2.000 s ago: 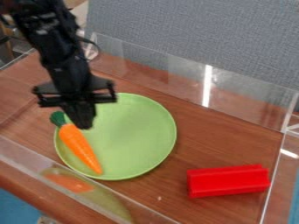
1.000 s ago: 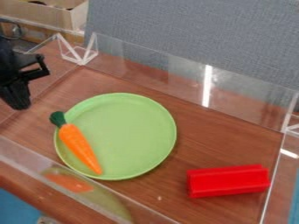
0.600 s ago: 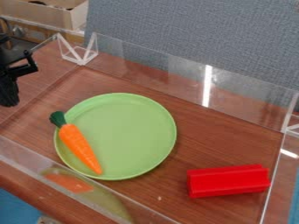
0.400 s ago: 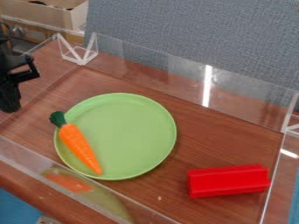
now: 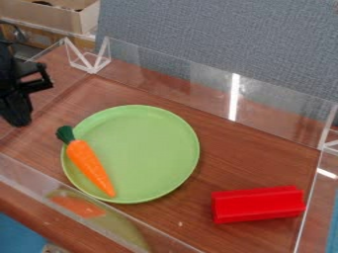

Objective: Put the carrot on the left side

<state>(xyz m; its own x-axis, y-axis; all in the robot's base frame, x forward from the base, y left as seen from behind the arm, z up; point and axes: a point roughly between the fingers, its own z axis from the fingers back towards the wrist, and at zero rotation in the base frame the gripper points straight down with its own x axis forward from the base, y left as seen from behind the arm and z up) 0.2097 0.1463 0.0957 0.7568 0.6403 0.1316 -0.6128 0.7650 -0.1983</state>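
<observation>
The gripper (image 5: 18,117), at the left edge of the frame, points downward with its jaws closed on nothing, clear of the green plate (image 5: 156,138). The carrot (image 5: 89,164) lies at the lower left of the plate, along its rim, green tip toward the gripper. The placement looks complete; a clean finish calls for drawing clear without brushing the carrot.

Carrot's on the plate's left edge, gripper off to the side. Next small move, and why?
Probably none beyond holding clear: the carrot lies along the left rim of the green plate, and the shut gripper is apart from it at the picture's left edge, holding nothing. The placement looks done.
</observation>
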